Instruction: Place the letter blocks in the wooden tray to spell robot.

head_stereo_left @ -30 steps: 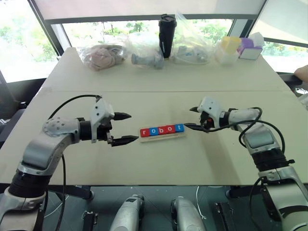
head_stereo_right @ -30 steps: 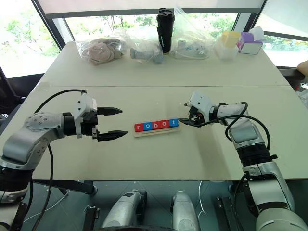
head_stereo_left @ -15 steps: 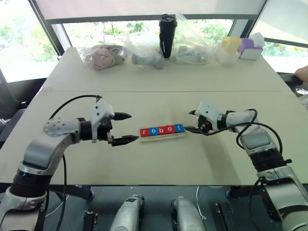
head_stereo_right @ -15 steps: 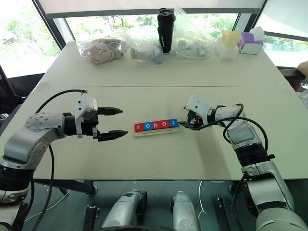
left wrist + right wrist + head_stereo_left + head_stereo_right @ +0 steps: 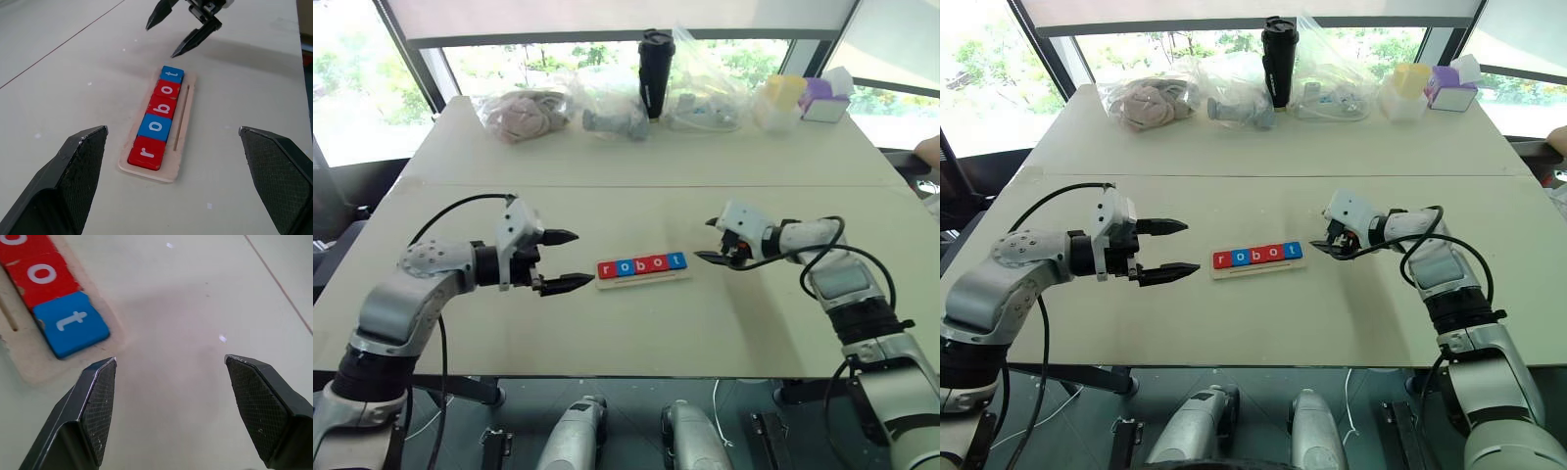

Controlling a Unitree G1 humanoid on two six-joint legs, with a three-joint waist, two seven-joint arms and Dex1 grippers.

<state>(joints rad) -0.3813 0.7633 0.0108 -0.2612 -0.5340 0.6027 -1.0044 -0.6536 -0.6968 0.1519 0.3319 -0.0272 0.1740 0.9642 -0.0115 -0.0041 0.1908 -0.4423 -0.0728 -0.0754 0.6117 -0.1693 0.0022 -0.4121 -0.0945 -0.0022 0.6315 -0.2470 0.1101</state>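
Note:
The wooden tray [image 5: 644,279] lies in the middle of the table. Five letter blocks [image 5: 643,265] sit in it in a row: red r [image 5: 146,151], blue o [image 5: 155,127], red b [image 5: 162,105], red o [image 5: 167,89], blue t [image 5: 172,74]. My left gripper [image 5: 584,258] hovers open just off the tray's left end, holding nothing. Off the right end, a short way from the t block [image 5: 71,323], my right gripper [image 5: 702,240] is open and empty.
Along the table's far edge stand clear plastic bags [image 5: 524,113], a black tumbler [image 5: 653,70], a yellow box [image 5: 781,90] and a purple box [image 5: 822,98]. A seam [image 5: 636,186] crosses the table behind the tray. A person's hand [image 5: 928,149] shows at the right edge.
My right gripper has drawn slightly back from the tray's right end. The left gripper and the blocks have stayed put.

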